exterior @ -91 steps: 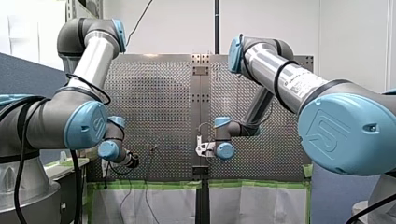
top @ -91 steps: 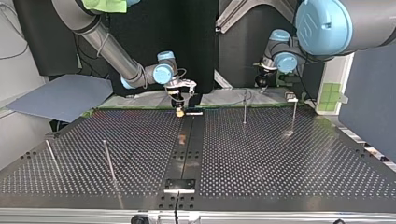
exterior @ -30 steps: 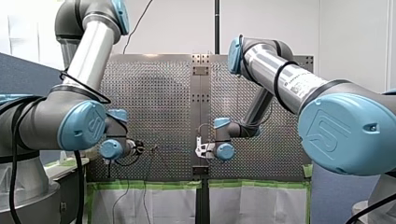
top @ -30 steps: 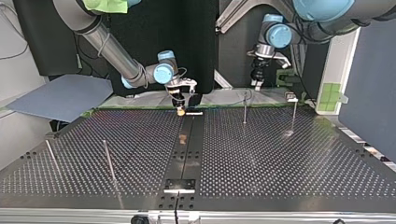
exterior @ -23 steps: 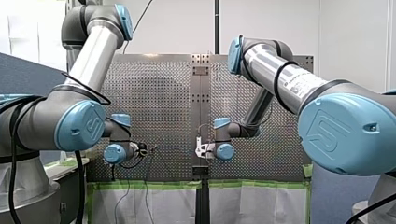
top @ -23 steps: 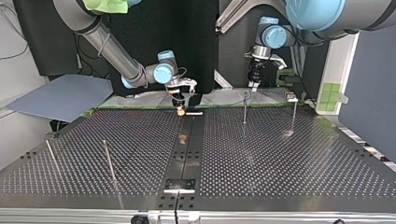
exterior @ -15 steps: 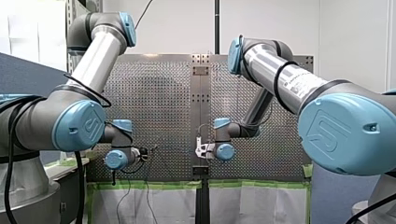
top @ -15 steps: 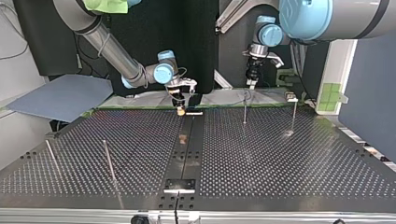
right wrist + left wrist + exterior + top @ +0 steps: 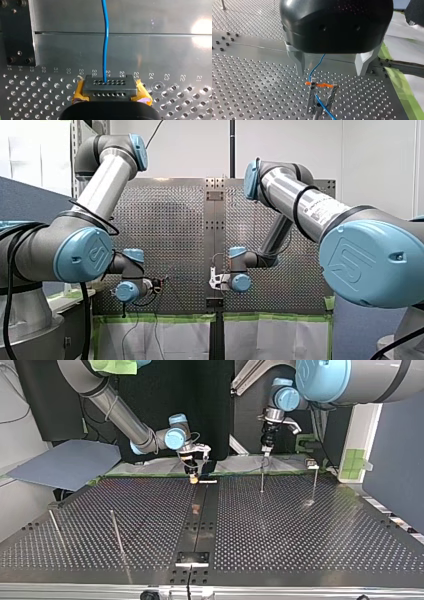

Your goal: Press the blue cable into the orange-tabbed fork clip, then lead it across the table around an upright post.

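Observation:
In the left wrist view my left gripper (image 9: 330,72) is open and hovers just above the fork clip (image 9: 311,100), whose orange tabs (image 9: 323,85) lie across its tines. The blue cable (image 9: 315,66) comes from under the gripper, passes one tine and runs on over the perforated table (image 9: 249,82). In the right wrist view my right gripper (image 9: 109,87), with yellow pads (image 9: 79,93), holds a dark block with holes, from which the blue cable (image 9: 106,50) leads straight ahead. The top view has my left gripper (image 9: 265,450) above a thin post (image 9: 262,479) and my right gripper (image 9: 193,478) low at the table's far edge.
More upright posts stand on the table: one (image 9: 314,482) at the top view's far right, and two (image 9: 116,532) (image 9: 54,527) at its near left. A dark centre strip (image 9: 200,525) divides the table. Green tape (image 9: 405,95) lines the edge beside the clip.
My left arm has swung in from the top view's right and brought its gripper down over the clip and post. My right arm and the block it holds have stayed still.

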`<state>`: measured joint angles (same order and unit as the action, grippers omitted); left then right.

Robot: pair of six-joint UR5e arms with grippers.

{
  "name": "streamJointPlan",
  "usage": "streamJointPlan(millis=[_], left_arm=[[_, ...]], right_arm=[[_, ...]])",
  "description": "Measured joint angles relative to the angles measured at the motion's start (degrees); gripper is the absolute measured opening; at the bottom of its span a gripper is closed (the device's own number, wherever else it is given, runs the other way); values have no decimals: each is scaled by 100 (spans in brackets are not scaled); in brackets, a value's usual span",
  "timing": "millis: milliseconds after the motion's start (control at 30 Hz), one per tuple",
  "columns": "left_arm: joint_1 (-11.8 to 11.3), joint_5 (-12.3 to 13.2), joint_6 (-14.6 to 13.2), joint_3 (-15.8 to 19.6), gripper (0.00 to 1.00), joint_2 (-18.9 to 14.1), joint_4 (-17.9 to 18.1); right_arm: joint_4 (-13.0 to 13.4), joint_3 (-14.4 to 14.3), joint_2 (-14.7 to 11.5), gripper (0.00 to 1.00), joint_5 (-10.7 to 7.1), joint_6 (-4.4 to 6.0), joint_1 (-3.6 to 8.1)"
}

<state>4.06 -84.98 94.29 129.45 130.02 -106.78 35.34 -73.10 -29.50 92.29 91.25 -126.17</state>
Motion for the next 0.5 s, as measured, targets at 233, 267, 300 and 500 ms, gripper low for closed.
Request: streamJointPlan(millis=[233, 267, 300, 500], left_arm=[[20, -155, -93, -33, 100, 0, -106], [24, -169, -102, -34, 100, 0, -114], [28, -183, -111, -34, 100, 0, -120], [46, -231, -144, -36, 100, 0, -149]], right_arm=[[0, 1, 7, 0, -15, 5, 4], [0, 0, 8, 0, -16, 6, 6], [0, 0, 8, 0, -16, 6, 6], [0, -1, 16, 0, -33, 9, 3]])
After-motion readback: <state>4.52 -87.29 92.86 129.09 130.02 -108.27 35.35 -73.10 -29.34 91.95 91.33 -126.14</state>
